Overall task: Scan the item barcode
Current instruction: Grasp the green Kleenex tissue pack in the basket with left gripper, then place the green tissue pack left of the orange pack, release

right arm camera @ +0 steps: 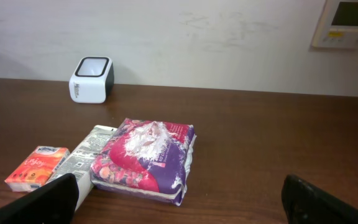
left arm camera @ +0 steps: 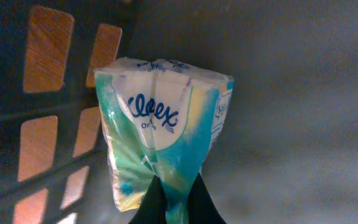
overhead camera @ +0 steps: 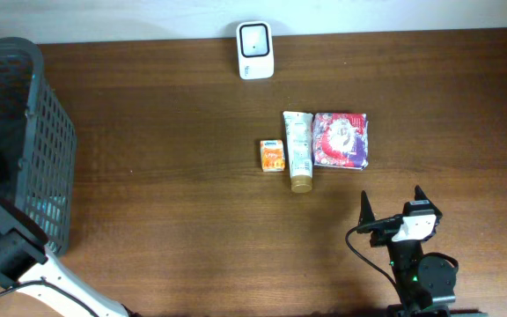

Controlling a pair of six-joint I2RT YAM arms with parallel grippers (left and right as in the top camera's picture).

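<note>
1. We see the Kleenex pack (left arm camera: 160, 130) inside the grey basket (overhead camera: 25, 114) at the left end of the worktop (overhead camera: 165, 176), close beside the basket's slotted wall.
2. The left gripper (left arm camera: 173, 193) has its jaws closed on the near end of the pack, pinching the wrapper.
3. The white scanner (overhead camera: 255, 50) stands at the far edge by the wall, well apart from the basket.
4. Right of centre we find a row: a small orange pack (overhead camera: 273, 156), a tube (overhead camera: 299, 150) just beside it, and a red-and-purple packet (overhead camera: 341, 139) against the tube.
5. The right gripper (overhead camera: 391, 195) hovers near us on the right, its jaws spread wide with nothing between them.
</note>
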